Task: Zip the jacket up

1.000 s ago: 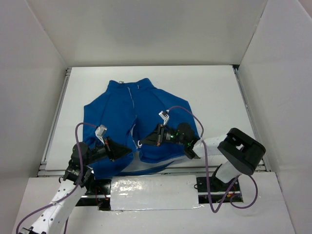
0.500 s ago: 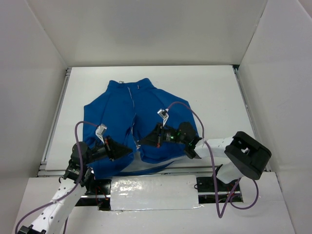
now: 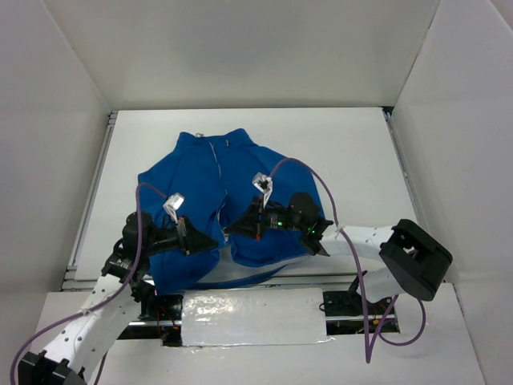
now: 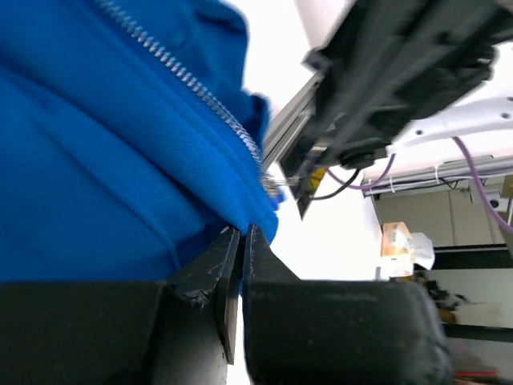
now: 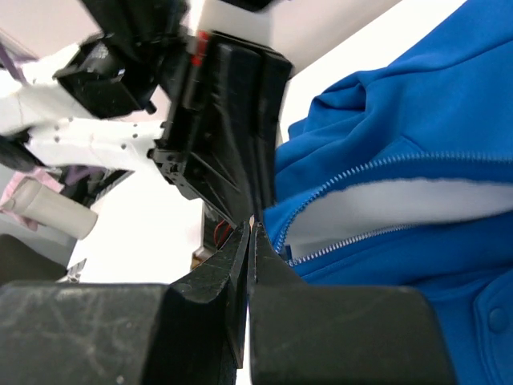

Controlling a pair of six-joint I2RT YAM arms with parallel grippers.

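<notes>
On the white table (image 3: 345, 152), the jacket (image 3: 240, 180) lies front-up between the two arms and the far wall, collar away from the bases and hem toward them. The left gripper (image 4: 240, 241) is closed on the blue hem edge just beside the lower end of the zipper (image 4: 184, 80). The right gripper (image 5: 251, 233) has its jaws pressed together at the opposite hem corner; whether fabric sits between them cannot be determined. From this end the two rows of teeth run apart, with the pale lining (image 5: 385, 200) exposed between them. Toward the collar the zipper reads as a single line from above, and its condition there is unclear. The slider shows at the zipper's lower end, by the right gripper's fingertips. Assessment: the task is under way. The bottom ends are together at the slider; drawing it to the collar is outstanding.
</notes>
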